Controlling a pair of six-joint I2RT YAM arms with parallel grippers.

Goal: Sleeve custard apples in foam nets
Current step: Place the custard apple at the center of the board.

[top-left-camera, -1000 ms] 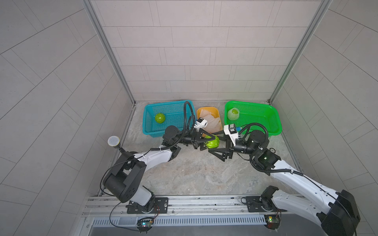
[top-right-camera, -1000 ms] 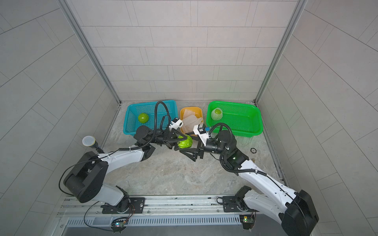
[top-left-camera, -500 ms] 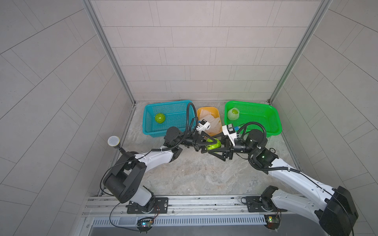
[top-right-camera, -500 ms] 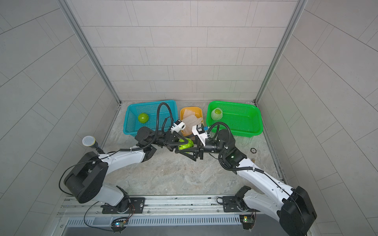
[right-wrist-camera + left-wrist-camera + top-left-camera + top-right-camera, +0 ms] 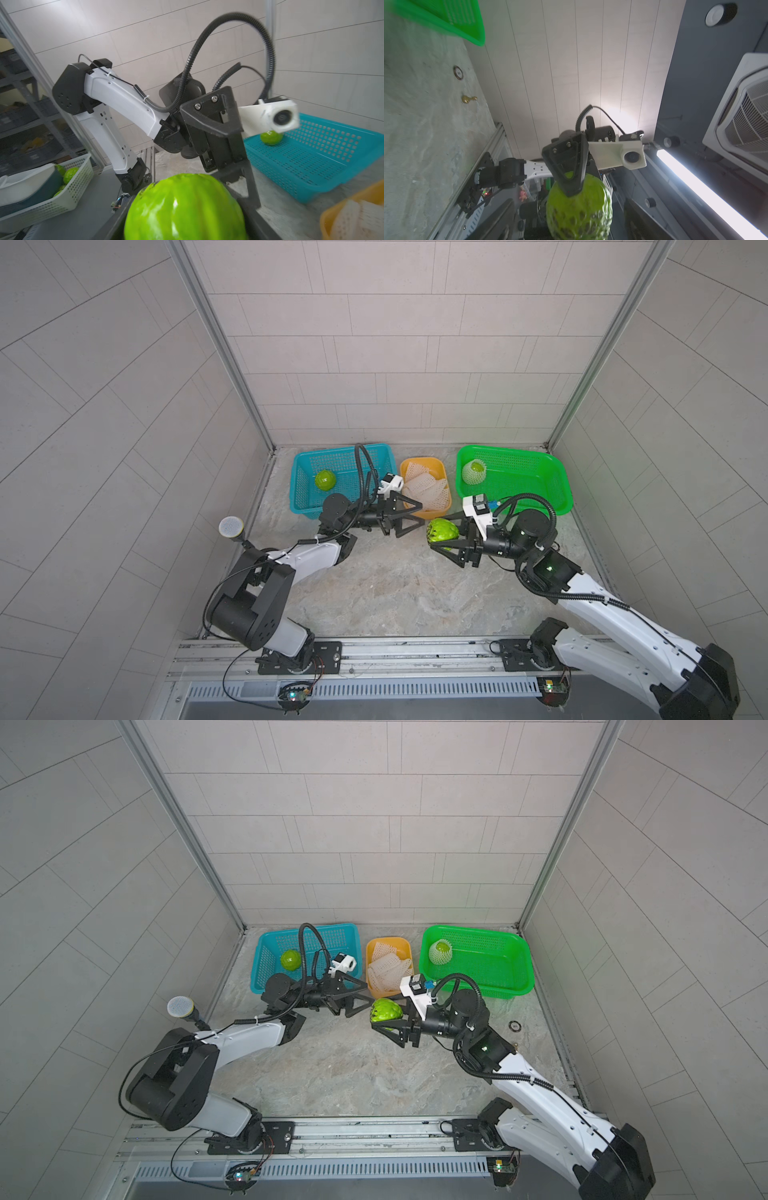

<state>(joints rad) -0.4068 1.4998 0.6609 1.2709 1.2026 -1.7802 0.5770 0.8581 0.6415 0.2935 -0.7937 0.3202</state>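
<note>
held fruit: bumpy bright green custard apple (image 5: 444, 530), just in front of the small orange plastic tub (image 5: 422, 461)
right gripper (image 5: 436, 533): clamped on that apple, one finger on its back side, one on its front side
left gripper (image 5: 420, 513): jaws spread wide, nothing in them, parked at the tub's front-left edge
white foam mesh nets (image 5: 426, 489): piled flat inside the tub
key relation: the nets sit just past the left gripper's tips, toward the back wall, and are nearer to it than to the right gripper, so my guess is the left grabs a net
other fruit: bare one (image 5: 325, 480) in the blue basket (image 5: 300, 489) left of the tub, netted one (image 5: 473, 471) in the green basket (image 5: 557, 485) right of it
</note>
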